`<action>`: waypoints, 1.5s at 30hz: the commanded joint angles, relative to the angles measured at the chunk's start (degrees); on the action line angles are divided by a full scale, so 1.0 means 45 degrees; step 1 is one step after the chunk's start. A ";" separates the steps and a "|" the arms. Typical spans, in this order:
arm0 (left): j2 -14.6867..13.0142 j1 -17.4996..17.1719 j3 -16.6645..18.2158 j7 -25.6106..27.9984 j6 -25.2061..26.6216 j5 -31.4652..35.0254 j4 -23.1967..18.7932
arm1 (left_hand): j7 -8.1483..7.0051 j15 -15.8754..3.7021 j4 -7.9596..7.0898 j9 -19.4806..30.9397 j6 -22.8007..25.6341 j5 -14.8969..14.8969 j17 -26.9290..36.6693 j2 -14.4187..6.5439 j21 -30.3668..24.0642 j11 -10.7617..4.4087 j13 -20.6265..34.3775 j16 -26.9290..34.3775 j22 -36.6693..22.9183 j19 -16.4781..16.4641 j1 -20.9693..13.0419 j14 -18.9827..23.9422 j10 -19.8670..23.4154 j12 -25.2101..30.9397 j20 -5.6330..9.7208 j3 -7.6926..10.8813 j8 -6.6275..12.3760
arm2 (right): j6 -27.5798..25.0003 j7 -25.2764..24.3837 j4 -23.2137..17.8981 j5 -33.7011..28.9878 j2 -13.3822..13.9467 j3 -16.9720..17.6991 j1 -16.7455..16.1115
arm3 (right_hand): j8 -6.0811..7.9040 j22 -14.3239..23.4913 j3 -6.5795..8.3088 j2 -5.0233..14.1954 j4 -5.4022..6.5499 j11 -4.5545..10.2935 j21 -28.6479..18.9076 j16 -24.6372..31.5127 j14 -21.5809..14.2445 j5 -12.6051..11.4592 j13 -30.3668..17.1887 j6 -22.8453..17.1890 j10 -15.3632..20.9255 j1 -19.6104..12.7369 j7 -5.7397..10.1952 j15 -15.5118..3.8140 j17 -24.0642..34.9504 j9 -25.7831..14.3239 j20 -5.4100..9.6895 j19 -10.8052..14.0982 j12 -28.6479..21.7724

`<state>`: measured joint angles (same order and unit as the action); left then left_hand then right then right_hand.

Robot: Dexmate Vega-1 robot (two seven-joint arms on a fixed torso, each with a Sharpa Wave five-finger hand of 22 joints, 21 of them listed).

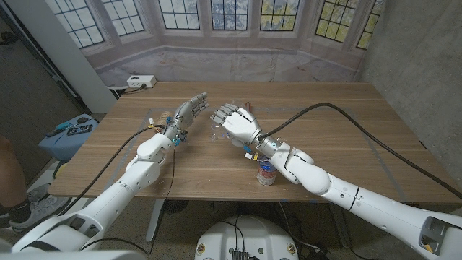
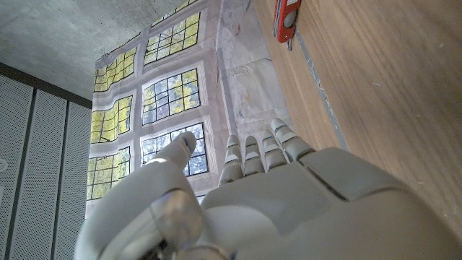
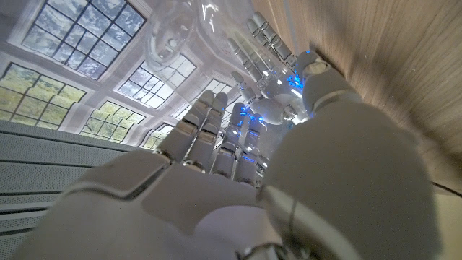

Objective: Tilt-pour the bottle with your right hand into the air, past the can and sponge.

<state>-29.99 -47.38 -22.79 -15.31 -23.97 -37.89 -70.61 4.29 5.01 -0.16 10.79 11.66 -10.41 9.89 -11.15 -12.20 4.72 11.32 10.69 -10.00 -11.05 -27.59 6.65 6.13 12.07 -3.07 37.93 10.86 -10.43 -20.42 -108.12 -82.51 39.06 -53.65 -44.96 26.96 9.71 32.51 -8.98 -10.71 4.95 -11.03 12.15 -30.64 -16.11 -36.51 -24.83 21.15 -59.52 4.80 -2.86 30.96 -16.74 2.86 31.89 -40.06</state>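
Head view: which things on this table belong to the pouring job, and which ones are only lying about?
For the job:
- clear bottle, beside the right hand's palm
- right hand
- can, near the table's front edge, under the right forearm

Lying about:
- white box, at the table's far left corner
- left hand, holding nothing

Wooden table point(image 1: 346, 137) — window-print backdrop point(image 1: 216, 29), concrete wall point(image 1: 411, 58) behind.

Even, soft light (glare on bottle point(image 3: 170, 36)).

Can point(image 1: 266, 173) under right forearm, left hand point(image 1: 184, 115) near
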 commanded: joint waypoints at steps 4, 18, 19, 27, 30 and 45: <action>-0.0167 -0.0258 -0.0013 0.0270 -0.0124 0.0200 -0.0324 | -0.0040 -0.0039 -0.0006 0.0035 0.0043 -0.0057 0.0034 0.0010 0.0022 0.0010 0.0049 -0.0046 -0.0025 -0.0084 -0.0161 -0.0069 -0.0047 -0.0013 0.0024 -0.0006 -0.0015 | 0.0690 -0.0114 -0.0184 0.2548 -0.0585 0.0548 -0.0630 | 0.0048 0.0066 0.0348 0.0006 0.0408 0.0200 -0.0064 -0.0029 -0.0076 -0.0048 -0.0043 -0.0120 0.0220 0.0152 0.0007 -0.1896 0.0052 0.0004 0.0449 0.0101 -0.0054; -0.0212 -0.0264 0.0061 0.0449 -0.0337 0.0331 -0.0302 | -0.0043 -0.0039 0.0005 0.0035 0.0050 -0.0058 0.0028 0.0008 0.0048 -0.0010 0.0049 -0.0043 -0.0026 -0.0064 -0.0181 -0.0081 -0.0049 -0.0009 0.0029 -0.0016 -0.0009 | 0.0988 0.0746 -0.0964 0.4939 -0.0907 0.1100 -0.1298 | 0.0041 0.0070 0.0388 0.0020 0.0371 0.0098 -0.0057 -0.0061 -0.0042 -0.0049 -0.0062 -0.0105 0.0170 0.0188 -0.0063 -0.1851 0.0102 0.0035 0.0440 0.0070 -0.0062; -0.0207 -0.0247 0.0064 0.0418 -0.0346 0.0313 -0.0282 | -0.0046 -0.0042 0.0008 0.0035 0.0047 -0.0059 0.0027 0.0008 0.0049 0.0009 0.0049 -0.0045 -0.0026 -0.0066 -0.0185 -0.0087 -0.0053 -0.0010 0.0030 -0.0016 -0.0010 | 0.0955 0.0911 -0.1058 0.5181 -0.0946 0.1167 -0.1367 | 0.0040 0.0070 0.0390 0.0020 0.0368 0.0101 -0.0056 -0.0069 -0.0023 -0.0049 -0.0053 -0.0098 0.0183 0.0189 -0.0068 -0.1841 0.0104 0.0034 0.0434 0.0064 -0.0063; -0.0136 -0.0138 0.0028 0.0268 -0.0407 0.0269 -0.0116 | -0.0046 -0.0053 0.0004 0.0035 0.0041 -0.0058 0.0029 0.0005 0.0059 0.0010 0.0049 -0.0041 -0.0027 -0.0063 -0.0188 -0.0097 -0.0040 -0.0002 0.0028 -0.0026 -0.0011 | 0.0898 0.1611 -0.1563 0.6382 -0.1102 0.1482 -0.1717 | 0.0029 0.0072 0.0426 0.0046 0.0354 -0.0010 -0.0054 -0.0078 -0.0007 -0.0045 -0.0039 -0.0087 0.0165 0.0198 -0.0134 -0.1776 0.0139 0.0055 0.0397 0.0042 -0.0062; -0.0108 -0.0115 0.0027 0.0228 -0.0425 0.0238 -0.0060 | -0.0043 -0.0047 0.0001 0.0035 0.0036 -0.0058 0.0030 0.0000 0.0063 0.0013 0.0049 -0.0039 -0.0027 -0.0059 -0.0190 -0.0097 -0.0042 -0.0002 0.0033 -0.0028 -0.0012 | 0.0845 0.1923 -0.1751 0.7025 -0.1171 0.1645 -0.1878 | 0.0028 0.0073 0.0435 0.0059 0.0357 -0.0038 -0.0055 -0.0076 -0.0008 -0.0041 -0.0028 -0.0096 0.0171 0.0205 -0.0154 -0.1753 0.0152 0.0065 0.0388 0.0039 -0.0062; -0.0029 0.0104 0.0006 -0.0056 -0.0482 0.0158 0.0358 | -0.0030 -0.0039 -0.0001 0.0034 0.0042 -0.0058 0.0030 0.0001 0.0076 0.0014 0.0049 -0.0036 -0.0027 -0.0057 -0.0200 -0.0110 -0.0049 -0.0001 0.0029 -0.0041 -0.0007 | 0.0742 0.2890 -0.2338 1.0487 -0.1393 0.2417 -0.2528 | 0.0033 0.0078 0.0353 0.0139 0.0302 -0.0166 -0.0051 0.0001 0.0042 0.0026 -0.0032 -0.0157 0.0166 0.0086 -0.0242 -0.1630 0.0316 0.0109 0.0314 -0.0009 -0.0084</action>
<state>-30.47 -47.79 -22.63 -14.54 -25.88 -36.84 -70.50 4.29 4.70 -0.16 10.79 11.66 -10.41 9.89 -10.92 -12.05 4.72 11.32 10.70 -10.00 -11.05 -27.83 6.34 6.13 12.07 -3.07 37.93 10.86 -6.63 -10.66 -116.90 -46.46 33.70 -44.89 -54.38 26.90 9.71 32.51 -9.31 -10.71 4.50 -11.03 11.86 -30.64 -15.90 -36.49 -25.49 21.82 -58.36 4.15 -2.86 32.02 -16.21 2.87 31.89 -40.05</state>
